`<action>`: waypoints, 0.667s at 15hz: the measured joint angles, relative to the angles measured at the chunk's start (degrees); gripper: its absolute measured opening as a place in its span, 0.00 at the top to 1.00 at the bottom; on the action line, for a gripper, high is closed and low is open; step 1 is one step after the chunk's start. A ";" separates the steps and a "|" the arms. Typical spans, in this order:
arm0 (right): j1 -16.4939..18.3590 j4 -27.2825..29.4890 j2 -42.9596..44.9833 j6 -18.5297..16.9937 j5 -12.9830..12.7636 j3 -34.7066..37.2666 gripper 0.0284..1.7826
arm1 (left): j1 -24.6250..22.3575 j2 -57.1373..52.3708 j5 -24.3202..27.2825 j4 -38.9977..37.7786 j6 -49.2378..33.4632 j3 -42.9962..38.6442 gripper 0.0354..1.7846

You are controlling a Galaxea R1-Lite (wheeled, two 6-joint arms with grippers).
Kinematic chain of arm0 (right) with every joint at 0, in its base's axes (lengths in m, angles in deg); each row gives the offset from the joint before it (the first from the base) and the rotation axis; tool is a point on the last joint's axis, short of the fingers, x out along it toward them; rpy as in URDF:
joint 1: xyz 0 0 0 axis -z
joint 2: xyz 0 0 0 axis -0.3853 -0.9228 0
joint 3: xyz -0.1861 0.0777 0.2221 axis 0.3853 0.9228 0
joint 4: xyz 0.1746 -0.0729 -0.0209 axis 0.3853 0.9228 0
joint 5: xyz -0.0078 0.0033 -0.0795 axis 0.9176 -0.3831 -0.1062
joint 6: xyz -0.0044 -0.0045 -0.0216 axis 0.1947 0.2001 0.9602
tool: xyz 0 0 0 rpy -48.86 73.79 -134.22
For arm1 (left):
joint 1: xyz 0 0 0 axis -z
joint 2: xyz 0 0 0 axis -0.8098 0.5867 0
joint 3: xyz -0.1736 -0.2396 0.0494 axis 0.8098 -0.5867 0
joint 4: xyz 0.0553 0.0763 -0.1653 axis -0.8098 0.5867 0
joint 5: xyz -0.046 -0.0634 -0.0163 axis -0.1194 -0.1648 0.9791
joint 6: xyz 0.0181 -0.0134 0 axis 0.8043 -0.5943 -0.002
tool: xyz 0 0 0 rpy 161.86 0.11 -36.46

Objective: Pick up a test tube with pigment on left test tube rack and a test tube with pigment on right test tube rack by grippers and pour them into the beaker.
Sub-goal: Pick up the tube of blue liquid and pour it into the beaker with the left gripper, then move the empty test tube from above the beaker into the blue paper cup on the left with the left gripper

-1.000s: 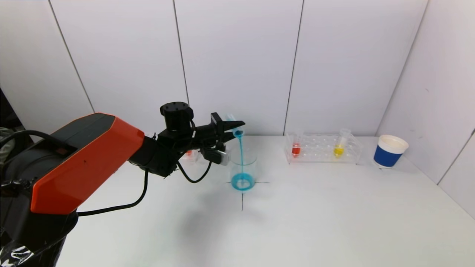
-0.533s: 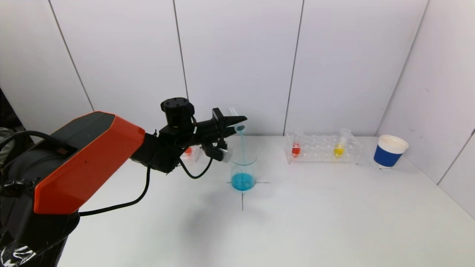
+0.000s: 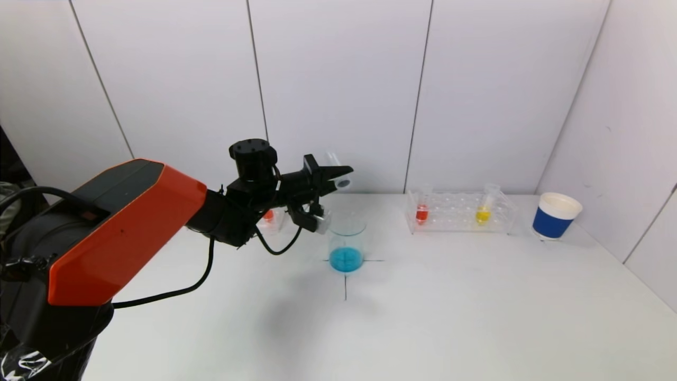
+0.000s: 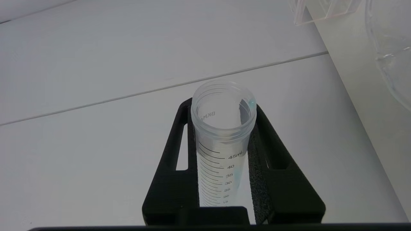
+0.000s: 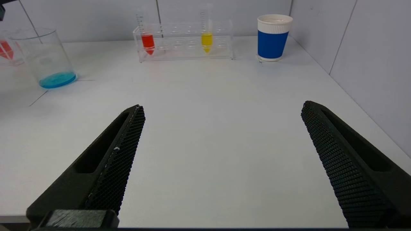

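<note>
The left fingers (image 3: 332,177) pinched an emptied test tube (image 3: 338,177), tipped above the beaker (image 3: 347,244) of blue liquid. The right fingers (image 5: 221,128) stood spread wide over the bench (image 5: 205,106)

A white bench (image 3: 449,317) carries everything. Near its middle stands a clear beaker (image 3: 347,244) with blue liquid in its bottom, set on a black cross mark (image 3: 346,280). Toward the back right sits a clear test tube rack (image 3: 459,212) holding one tube of red pigment (image 3: 421,213) and one of yellow (image 3: 482,215). Farther right, by the wall, stands a blue and white paper cup (image 3: 555,216). At the back left, partly hidden, another clear rack (image 3: 271,219) shows red pigment.
</note>
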 joint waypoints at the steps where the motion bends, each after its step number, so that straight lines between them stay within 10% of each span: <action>1: 0.00 0.00 0.00 0.00 0.00 0.00 0.01 | 0.00 0.00 0.00 0.02 0.04 0.00 0.76; 10: 0.00 0.00 0.00 0.00 0.00 0.00 0.01 | 0.20 -0.79 -0.85 -0.27 -4.99 -1.83 0.76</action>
